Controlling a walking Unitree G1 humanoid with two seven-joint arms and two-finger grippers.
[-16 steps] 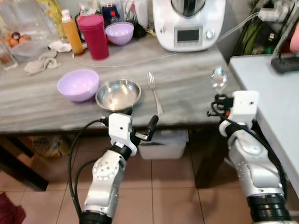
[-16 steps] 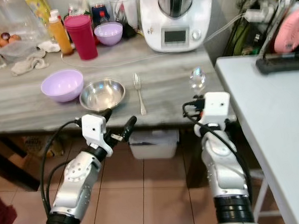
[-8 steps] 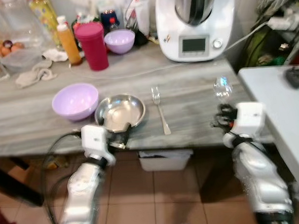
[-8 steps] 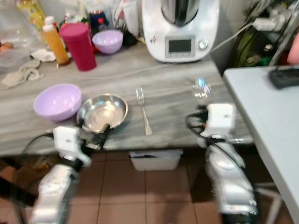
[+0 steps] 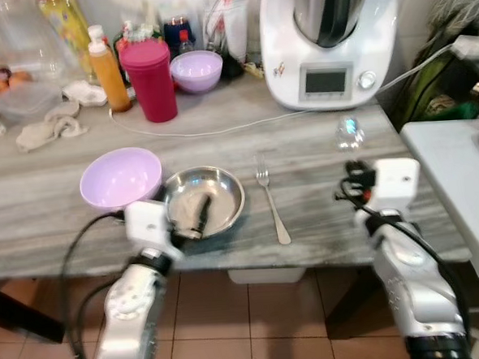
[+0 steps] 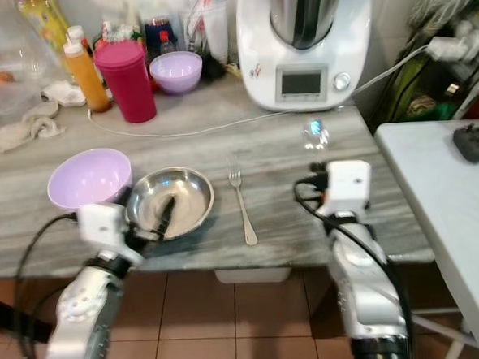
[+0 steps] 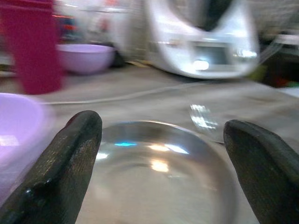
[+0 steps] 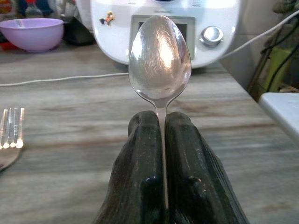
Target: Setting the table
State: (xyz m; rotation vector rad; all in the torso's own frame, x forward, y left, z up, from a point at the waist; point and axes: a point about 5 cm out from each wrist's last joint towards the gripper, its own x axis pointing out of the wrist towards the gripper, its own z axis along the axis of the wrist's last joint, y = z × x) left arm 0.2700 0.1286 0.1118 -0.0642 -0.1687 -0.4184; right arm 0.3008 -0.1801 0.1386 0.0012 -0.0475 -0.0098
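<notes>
A steel bowl (image 5: 204, 199) sits near the front edge of the grey marbled table (image 5: 323, 215), with a lilac bowl (image 5: 120, 176) touching its left side. A fork (image 5: 271, 202) lies just right of the steel bowl, tines pointing away from me. My left gripper (image 7: 163, 125) is open, its fingers (image 7: 70, 172) spread wide over the steel bowl's near rim. My right gripper (image 8: 161, 116) is shut on the handle of a spoon (image 8: 160, 58), holding it level over the table's right part, bowl end forward.
At the back stand a white food processor (image 5: 328, 36), a magenta cup (image 5: 150, 79), a second lilac bowl (image 5: 197, 70) and an orange bottle (image 5: 109, 65). A white cable (image 5: 220, 130) crosses the table. A white surface (image 5: 467, 174) flanks my right arm.
The view has shifted closer to the table. My left gripper has moved forward from the table edge to over the steel bowl. The right gripper still holds the spoon.
</notes>
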